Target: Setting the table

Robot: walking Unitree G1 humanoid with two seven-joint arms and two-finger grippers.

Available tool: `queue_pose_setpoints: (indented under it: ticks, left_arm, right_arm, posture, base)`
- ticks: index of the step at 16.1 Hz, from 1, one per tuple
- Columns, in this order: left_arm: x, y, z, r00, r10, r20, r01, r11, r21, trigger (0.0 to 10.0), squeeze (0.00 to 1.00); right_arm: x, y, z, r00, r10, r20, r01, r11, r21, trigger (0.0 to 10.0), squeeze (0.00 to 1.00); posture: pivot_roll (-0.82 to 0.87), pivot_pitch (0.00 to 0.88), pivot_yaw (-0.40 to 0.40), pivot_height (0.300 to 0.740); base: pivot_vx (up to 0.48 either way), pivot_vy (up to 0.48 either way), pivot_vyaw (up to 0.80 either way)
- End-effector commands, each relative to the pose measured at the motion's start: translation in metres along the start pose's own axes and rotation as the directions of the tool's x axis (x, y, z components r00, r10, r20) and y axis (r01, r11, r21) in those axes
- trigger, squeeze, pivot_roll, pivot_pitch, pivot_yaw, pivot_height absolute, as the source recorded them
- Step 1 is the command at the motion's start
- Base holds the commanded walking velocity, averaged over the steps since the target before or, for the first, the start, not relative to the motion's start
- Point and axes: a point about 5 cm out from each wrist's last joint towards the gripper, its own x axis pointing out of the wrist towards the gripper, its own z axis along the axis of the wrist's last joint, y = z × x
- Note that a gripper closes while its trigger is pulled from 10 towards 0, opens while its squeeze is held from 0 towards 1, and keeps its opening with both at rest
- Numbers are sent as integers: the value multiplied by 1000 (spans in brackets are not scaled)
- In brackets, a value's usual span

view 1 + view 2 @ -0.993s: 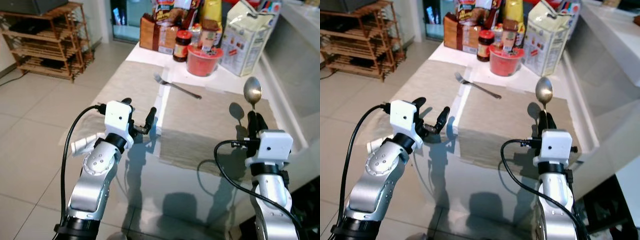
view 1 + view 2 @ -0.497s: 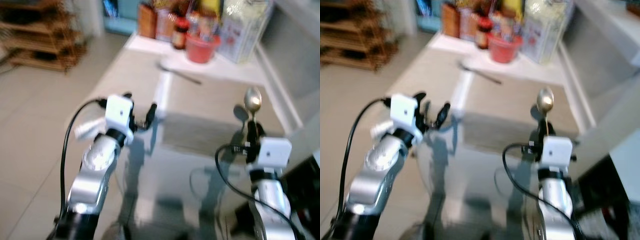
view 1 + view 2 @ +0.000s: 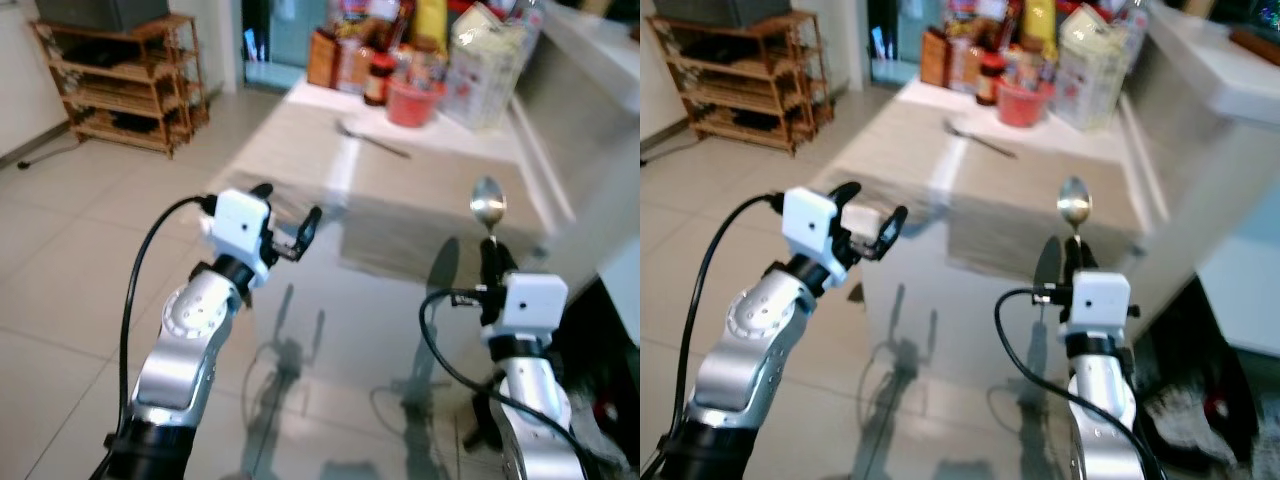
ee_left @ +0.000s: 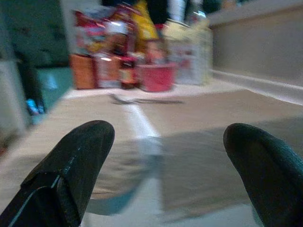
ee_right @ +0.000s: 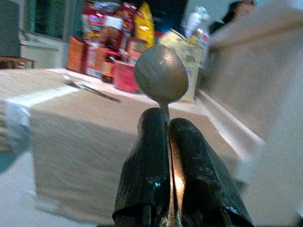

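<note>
Fingers of our right claw [image 3: 489,262] are pressed together on the handle of a spoon [image 5: 161,74], which we hold out, bowl forward, above the near end of the tabletop [image 3: 420,190]. Our left claw [image 3: 288,215] is spread wide and holds nothing, hovering near the tabletop's near left corner. Farther along the beige cloth lies a fork [image 3: 372,142]. Beyond it, at the far end, stand a red bowl [image 3: 411,101], a jar [image 3: 377,79] and several food packages [image 3: 487,62]. A wooden shelf [image 3: 120,83] stands on the floor off to the left.
</note>
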Motion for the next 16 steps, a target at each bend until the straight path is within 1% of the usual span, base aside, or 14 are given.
queue_pose_setpoints:
  ticks: [1,3,5,7,11,16]
  left_arm:
    - [4,-11,3,999,-49,10,49,999,-8,10000,0]
    - [6,-11,2,999,-45,2,45,999,7,10000,0]
    - [9,-7,-1,1000,-10,-21,11,1000,28,10000,0]
    - [12,-5,0,1000,9,-18,-8,1000,23,10000,0]
    - [15,-9,0,1000,7,-11,-6,1000,16,10000,0]
    - [16,-13,0,1000,-11,3,11,1000,11,10000,0]
  right_arm:
    - [3,-7,-2,1000,-17,-10,17,1000,-13,0,0]
    - [4,-7,-2,1000,-12,-11,12,1000,-14,0,0]
    - [6,-3,-2,1000,9,-13,-10,1000,-17,0,0]
    - [7,-1,-2,1000,22,-9,-22,1000,-20,0,0]
    - [8,0,-2,999,39,-7,-39,999,-28,0,0]
    - [9,-2,-3,999,33,-10,-33,999,-32,0,0]
  posture:
    - [67,0,-61,740]
    - [68,0,-61,740]
    - [67,0,-56,740]
    - [65,0,-54,740]
    - [53,0,-51,740]
    - [51,0,-45,740]
  base:
    - [0,-480,0]
    - [0,-480,0]
    - [0,-465,0]
    - [0,-429,0]
    - [259,-401,0]
    - [258,-402,0]
